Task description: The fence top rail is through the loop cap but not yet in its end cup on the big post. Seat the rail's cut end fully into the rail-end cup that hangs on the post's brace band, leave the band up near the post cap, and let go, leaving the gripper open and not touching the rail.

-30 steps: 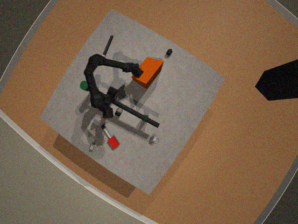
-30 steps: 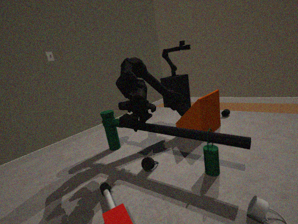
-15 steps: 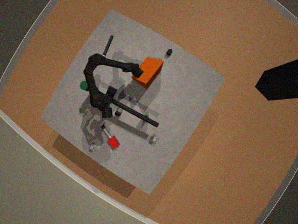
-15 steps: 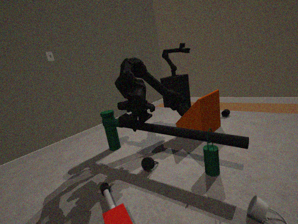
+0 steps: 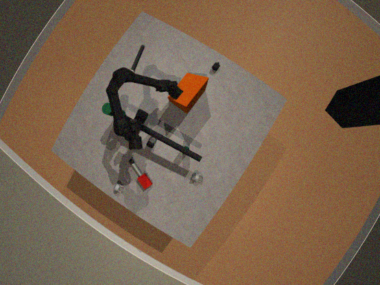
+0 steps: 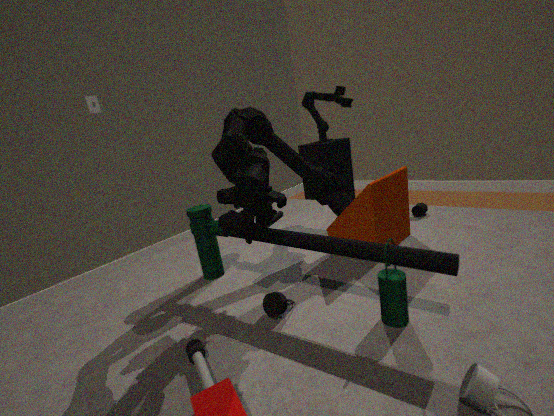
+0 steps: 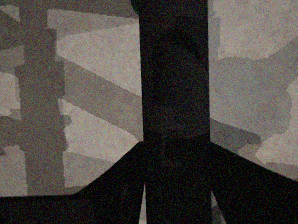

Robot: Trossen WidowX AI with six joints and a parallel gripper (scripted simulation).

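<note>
One arm (image 5: pixel 114 99) (image 6: pixel 287 150) rises from beside the orange wedge (image 5: pixel 190 90) (image 6: pixel 382 210), bends at a high elbow toward the worktop's left edge as the top view shows it, then drops to the rail. Its gripper (image 6: pixel 252 232) (image 7: pixel 172 146) points down and is clamped on the black rail (image 5: pixel 171 142) (image 6: pixel 350 246) (image 7: pixel 175 65), close to the end by the big post (image 5: pixel 108 109) (image 6: pixel 209 250). That green post stands near the left edge of the grey worktop (image 5: pixel 233 113) (image 6: pixel 100 320). The rail runs above the worktop from beside the post toward the lower right edge, its far end passing through the loop on the short green post (image 5: pixel 186 149) (image 6: pixel 394 300). A green cup (image 6: pixel 216 227) juts from the big post at the rail's near end; how deep the rail sits in it cannot be told.

Between rail and lower left edge lie a dark round fitting (image 5: pixel 151 142) (image 6: pixel 275 304) and a red-headed mallet (image 5: pixel 144 181) (image 6: pixel 217 397). A pale cup (image 5: pixel 196 177) (image 6: pixel 477 387) lies beyond the rail's far end, toward the bottom corner. The wedge stands upper right of the rail, apart from it; a small black piece (image 5: pixel 215 66) (image 6: pixel 419 210) lies near the upper right edge.
</note>
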